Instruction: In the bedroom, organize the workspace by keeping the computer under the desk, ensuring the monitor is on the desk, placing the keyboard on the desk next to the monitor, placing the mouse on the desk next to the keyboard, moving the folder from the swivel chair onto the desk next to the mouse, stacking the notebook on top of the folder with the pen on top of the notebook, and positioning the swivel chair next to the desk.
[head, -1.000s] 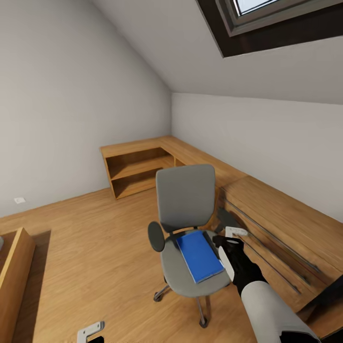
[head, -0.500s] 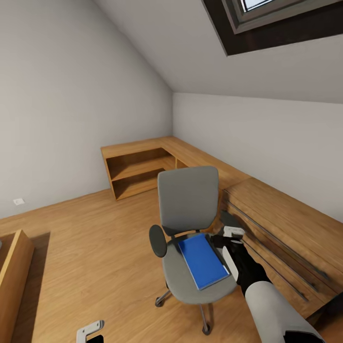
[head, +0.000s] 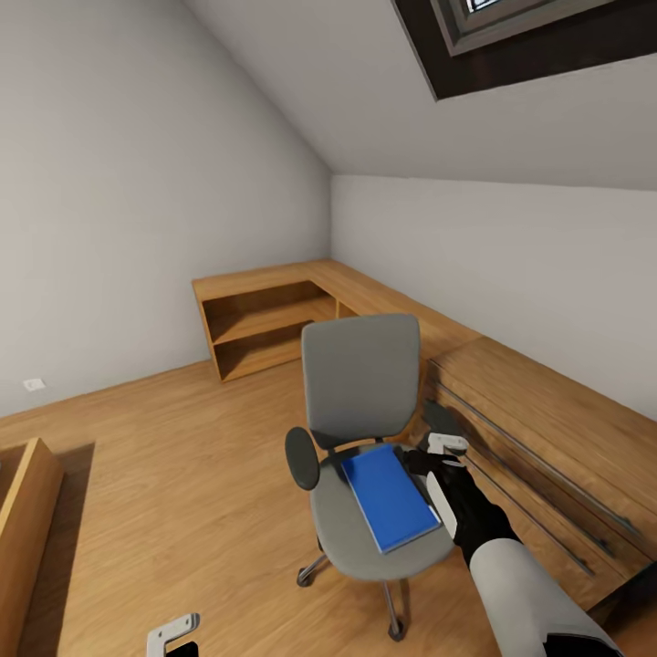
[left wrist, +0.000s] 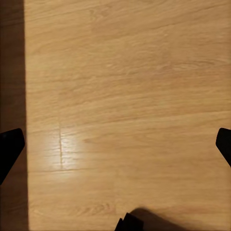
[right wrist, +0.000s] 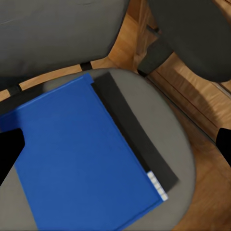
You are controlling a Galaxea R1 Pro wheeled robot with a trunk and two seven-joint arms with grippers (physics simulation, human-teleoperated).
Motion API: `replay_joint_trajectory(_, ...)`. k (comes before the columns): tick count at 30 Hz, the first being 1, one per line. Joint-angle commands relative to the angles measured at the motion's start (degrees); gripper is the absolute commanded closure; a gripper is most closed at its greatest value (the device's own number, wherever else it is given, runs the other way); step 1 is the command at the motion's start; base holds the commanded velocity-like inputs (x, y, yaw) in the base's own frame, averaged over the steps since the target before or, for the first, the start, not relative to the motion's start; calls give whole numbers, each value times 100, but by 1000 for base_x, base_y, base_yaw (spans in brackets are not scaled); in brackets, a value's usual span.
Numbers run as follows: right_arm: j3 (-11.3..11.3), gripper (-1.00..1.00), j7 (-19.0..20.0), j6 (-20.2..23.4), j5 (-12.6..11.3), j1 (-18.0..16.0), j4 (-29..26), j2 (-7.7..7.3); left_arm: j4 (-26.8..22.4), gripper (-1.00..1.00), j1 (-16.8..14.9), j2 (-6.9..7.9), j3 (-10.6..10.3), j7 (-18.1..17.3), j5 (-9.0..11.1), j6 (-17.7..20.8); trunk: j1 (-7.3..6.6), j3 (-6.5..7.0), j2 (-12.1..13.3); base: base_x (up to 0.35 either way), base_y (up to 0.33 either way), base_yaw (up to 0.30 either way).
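Along the left edge of the head view a light wooden piece of furniture (head: 23, 529) stands on the wooden floor (head: 182, 456), and low in that view the pale tip of the left gripper (head: 173, 631) pokes up above bare boards; in the left wrist view its 2 dark fingertips (left wrist: 9, 149) sit far apart at opposite edges, so that gripper is spread wide over nothing but floor. Farther back, against the wall, a wooden shelf unit (head: 260, 324) runs into the corner. Toward the middle stands the swivel chair (head: 360, 383), grey with black armrests, and the blue folder (head: 390, 497) lies flat on its seat, angled across it. Just right of the folder the right gripper (head: 438, 465) hovers at the seat's edge beside the right armrest; the right wrist view looks down on the folder (right wrist: 82, 159), with 2 dark fingertips (right wrist: 8, 154) wide apart at the picture's sides, holding nothing. Right of the chair a wooden dresser (head: 547, 438) with long bar handles runs along the wall.
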Motion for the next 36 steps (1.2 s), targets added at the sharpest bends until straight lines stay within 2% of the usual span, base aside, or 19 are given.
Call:
replay_joint_trajectory(1,-16,-100,3,28,0,-3,-9,-2,0,-100,-3,3,-30,21,58,-27,23,-24,-45,0,0,0)
replay_joint_trajectory(11,-17,-100,204,26,2,-3,-9,-94,0,-100,-3,3,-31,21,58,-35,242,-204,-446,0,0,0)
replay_joint_trajectory(36,-20,-100,234,26,-4,-3,-9,-115,0,-100,-3,-5,-32,12,58,-166,791,-653,-1449,0,0,0)
